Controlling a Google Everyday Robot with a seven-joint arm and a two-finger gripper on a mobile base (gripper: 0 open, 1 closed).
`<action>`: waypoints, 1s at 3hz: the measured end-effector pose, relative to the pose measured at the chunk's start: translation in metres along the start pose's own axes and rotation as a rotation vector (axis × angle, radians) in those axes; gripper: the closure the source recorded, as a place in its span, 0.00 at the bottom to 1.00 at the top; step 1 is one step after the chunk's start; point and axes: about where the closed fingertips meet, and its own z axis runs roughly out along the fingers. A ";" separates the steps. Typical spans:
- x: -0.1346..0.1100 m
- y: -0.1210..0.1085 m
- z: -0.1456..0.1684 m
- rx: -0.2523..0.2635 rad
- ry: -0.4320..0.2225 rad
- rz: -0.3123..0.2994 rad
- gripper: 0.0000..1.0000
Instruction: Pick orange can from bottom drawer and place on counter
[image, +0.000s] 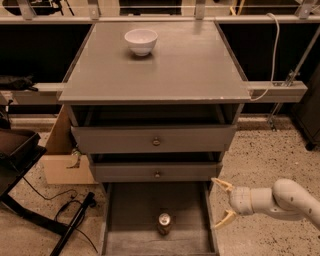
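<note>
Speckled floor runs round the grey cabinet, and my attention goes to its lowest level. The orange can stands upright, silver top up, on the floor of the bottom drawer. It sits about mid-width and toward the front edge, with nothing else beside it. That drawer is pulled well out, so the can is open from above. Just past the drawer's right wall, outside it, hangs my gripper. The jaws are spread wide and hold nothing, and the tips point left toward the drawer. Higher up, the middle drawer and top drawer sit one above the other with their knobs facing me. The worktop above them carries a white bowl near its back.

I judge this to be the approach: the can is untouched and nothing is grasped. Next I'd need to bring the gripper over the right wall and down toward the can. I'd keep clear of the middle drawer's front, which overhangs the back of the bottom one. Then I'd set one jaw on either side of the can body before closing. After the lift, the spot to aim for is the front of the worktop, well apart from the bowl.
</note>
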 end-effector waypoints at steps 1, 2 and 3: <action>0.073 -0.005 0.016 0.043 0.089 -0.032 0.00; 0.073 -0.005 0.016 0.044 0.089 -0.031 0.00; 0.084 0.000 0.034 0.023 0.073 -0.024 0.00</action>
